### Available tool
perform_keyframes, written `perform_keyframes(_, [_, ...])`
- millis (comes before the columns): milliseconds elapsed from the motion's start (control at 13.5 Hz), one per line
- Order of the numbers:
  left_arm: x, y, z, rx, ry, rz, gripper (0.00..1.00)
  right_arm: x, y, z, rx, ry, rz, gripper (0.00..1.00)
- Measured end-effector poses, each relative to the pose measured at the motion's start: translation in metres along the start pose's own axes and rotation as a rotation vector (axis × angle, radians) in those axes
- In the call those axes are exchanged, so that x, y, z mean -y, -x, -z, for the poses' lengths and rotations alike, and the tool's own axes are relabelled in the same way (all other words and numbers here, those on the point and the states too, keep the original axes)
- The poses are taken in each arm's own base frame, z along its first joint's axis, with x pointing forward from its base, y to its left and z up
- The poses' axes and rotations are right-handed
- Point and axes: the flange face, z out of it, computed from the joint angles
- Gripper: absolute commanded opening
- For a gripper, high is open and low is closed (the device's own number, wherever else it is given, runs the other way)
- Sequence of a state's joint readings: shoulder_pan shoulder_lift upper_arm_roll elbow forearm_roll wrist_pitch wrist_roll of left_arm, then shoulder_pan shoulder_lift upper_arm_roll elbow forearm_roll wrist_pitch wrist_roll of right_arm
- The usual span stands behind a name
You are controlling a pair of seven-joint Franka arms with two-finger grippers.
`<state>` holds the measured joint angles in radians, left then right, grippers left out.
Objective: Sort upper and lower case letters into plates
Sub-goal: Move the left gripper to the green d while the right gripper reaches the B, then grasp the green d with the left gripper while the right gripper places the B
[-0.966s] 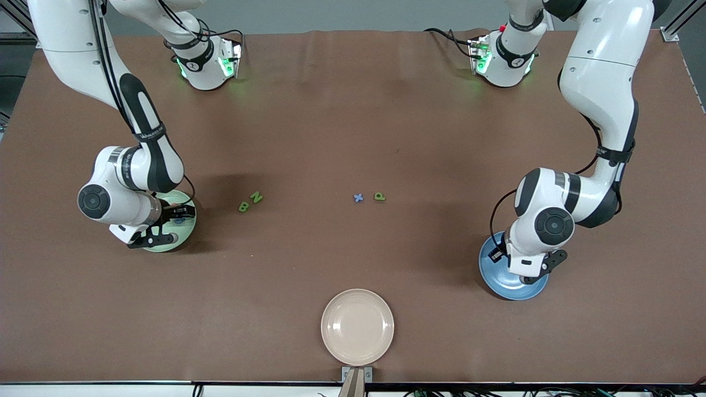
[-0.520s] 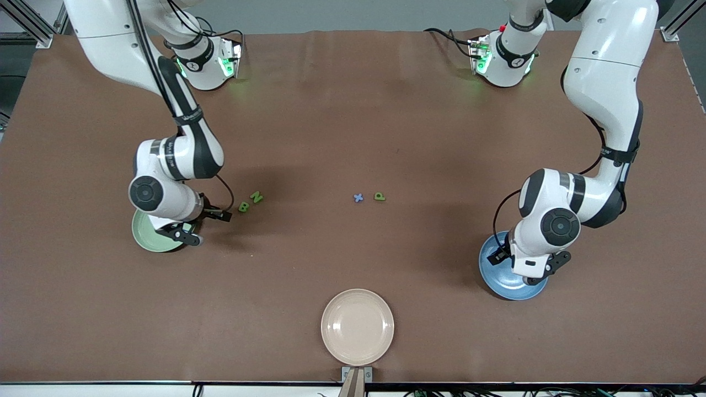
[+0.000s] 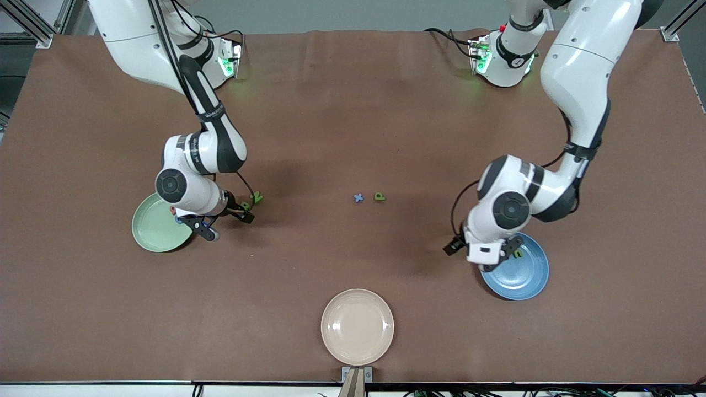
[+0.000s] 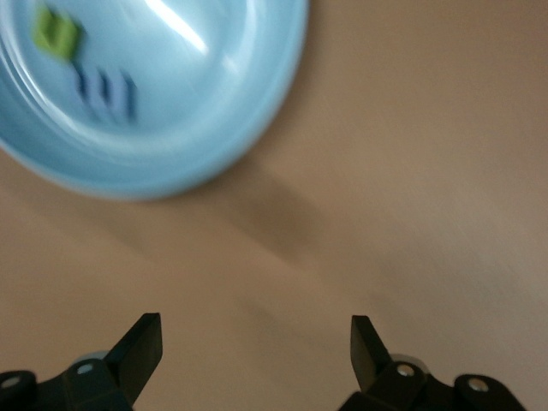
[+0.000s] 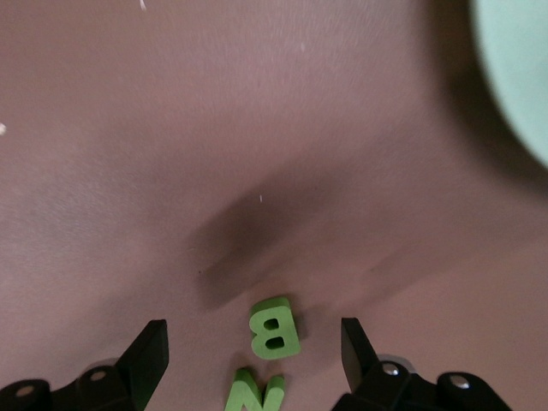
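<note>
The mint green plate [image 3: 154, 227] lies toward the right arm's end of the table, and a small blue letter [image 3: 177, 220] shows at its rim under the wrist. My right gripper [image 3: 227, 223] hangs open just beside that plate, low over a green B [image 5: 276, 327] that lies between its fingers with a green N [image 5: 255, 396] next to it. The blue plate [image 3: 521, 271] holds a green letter [image 4: 56, 30] and a blue letter [image 4: 107, 92]. Open and empty, my left gripper [image 4: 257, 342] is over bare table beside the blue plate.
A blue x [image 3: 358, 197] and a green p [image 3: 379, 196] lie side by side mid-table. A cream-beige plate [image 3: 357, 326] sits near the table's front edge. The brown table surface [image 3: 353, 110] runs bare toward the arm bases.
My right arm swung off the green plate to over the B and N. My left gripper opened, left the green letter in the blue plate and moved off it toward mid-table.
</note>
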<state>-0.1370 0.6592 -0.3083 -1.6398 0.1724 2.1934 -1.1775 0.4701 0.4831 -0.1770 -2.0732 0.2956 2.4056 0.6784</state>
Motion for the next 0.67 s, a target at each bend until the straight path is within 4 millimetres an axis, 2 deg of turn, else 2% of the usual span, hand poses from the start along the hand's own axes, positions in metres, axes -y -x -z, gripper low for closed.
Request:
perform_keyframes(149, [-0.019,0.043,-0.002,0.010,-0.002,0.038,0.90,-0.005,0.009,-0.013,-0.006,0.009,0.003,0.80])
perform_keyframes(297, [-0.033,0.088,-0.013,0.010,-0.010,0.079,0.90,-0.008,0.013,-0.018,-0.001,0.017,0.003,0.71])
perform_keyframes(520, [-0.039,0.142,-0.038,0.009,0.028,0.150,0.90,-0.007,0.013,-0.016,-0.003,0.013,0.004,0.52])
perform_keyframes(669, [-0.041,0.175,-0.050,0.012,0.027,0.187,0.84,-0.006,0.013,-0.015,-0.005,0.010,0.005,0.39])
